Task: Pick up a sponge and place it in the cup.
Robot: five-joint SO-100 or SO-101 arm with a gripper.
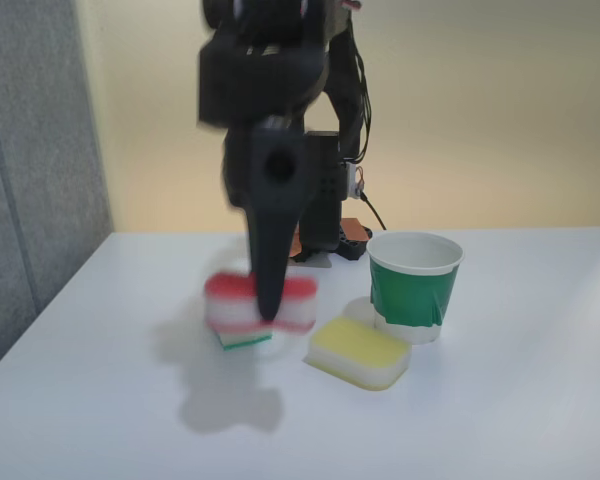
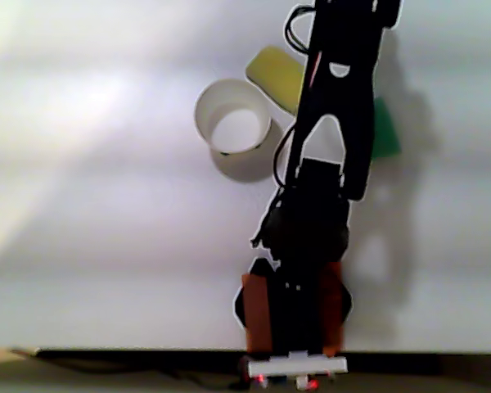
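In the fixed view the red-white-red sponge (image 1: 228, 302) is blurred and held just over the table, left of the cup. My gripper (image 1: 268, 312) comes down from above and is shut on it. One black finger (image 1: 269, 270) crosses the sponge's front face; the other is hidden behind it. The green paper cup (image 1: 415, 290) with a white rim stands upright to the right, apart from the sponge. From above, in the other view, the cup (image 2: 221, 102) shows an empty white inside, with the black arm (image 2: 335, 123) just right of it.
A green-topped sponge (image 1: 245, 341) lies right under the held sponge, and a larger yellow sponge (image 1: 360, 352) lies in front of the cup. The other view has the yellow sponge (image 2: 277, 74) and the green one (image 2: 385, 131) on either side of the arm. The arm base (image 2: 293, 319) stands at the table's edge.
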